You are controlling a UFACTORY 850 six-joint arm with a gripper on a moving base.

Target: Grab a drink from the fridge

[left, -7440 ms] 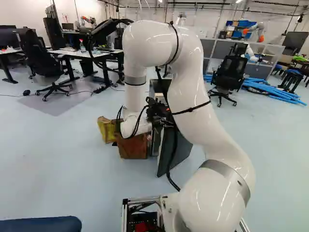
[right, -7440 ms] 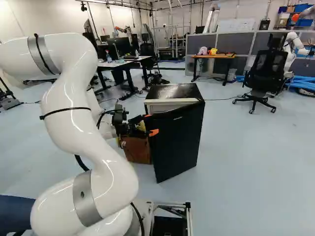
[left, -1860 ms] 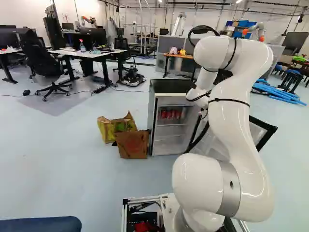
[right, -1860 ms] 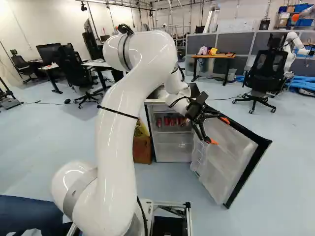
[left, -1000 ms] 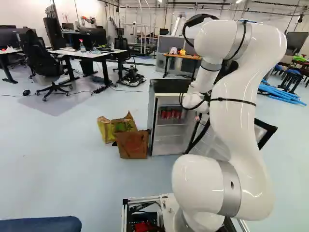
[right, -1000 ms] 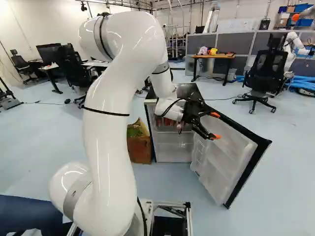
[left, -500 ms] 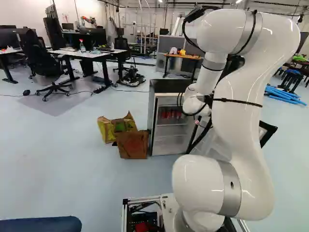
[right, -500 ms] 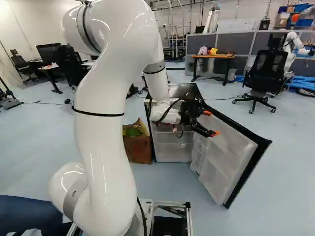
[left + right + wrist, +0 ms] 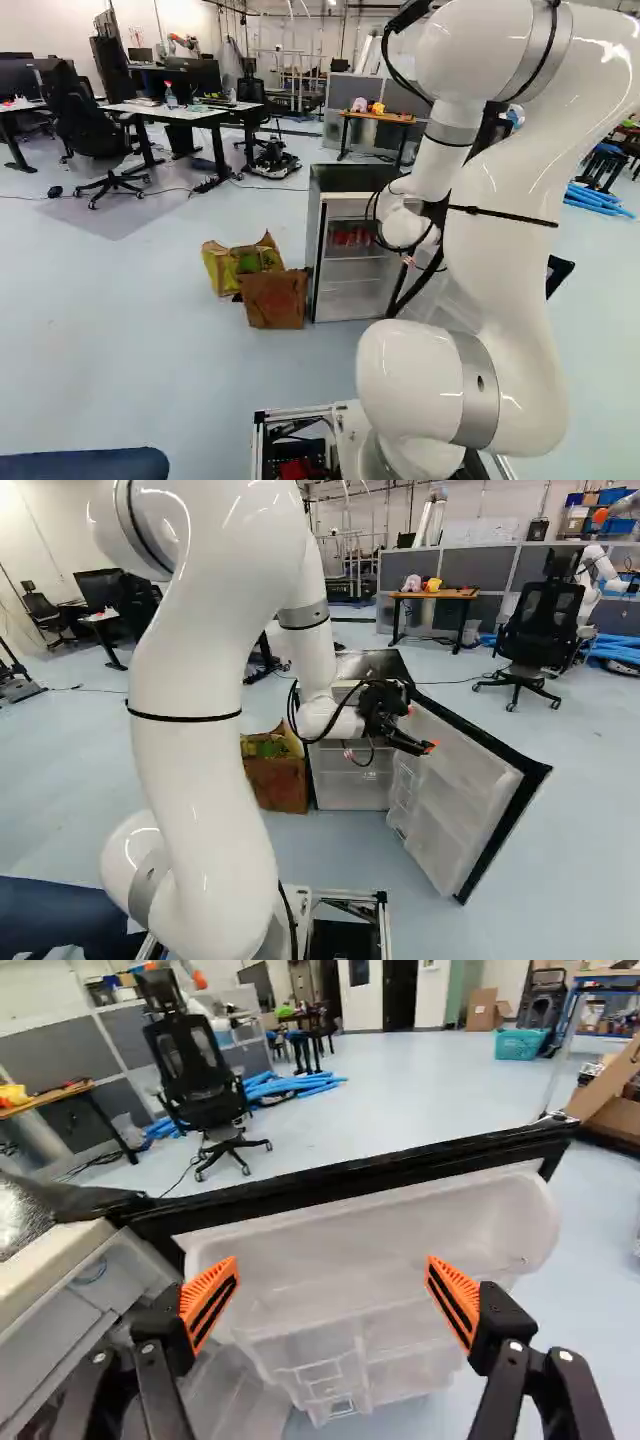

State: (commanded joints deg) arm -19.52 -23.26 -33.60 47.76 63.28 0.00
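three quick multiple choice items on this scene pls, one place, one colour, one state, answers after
1. Where are the red drinks?
A on the floor
B on top of the fridge
C inside the fridge

2. What colour are the gripper's pads?
A orange
B green
C blue

3. How does the fridge door stand?
A shut
B open
C lying flat on the floor

Key:
1 C, they show in the upper part of the fridge.
2 A, both pads are orange in the wrist view.
3 B, it stands swung out, its inner bins showing.
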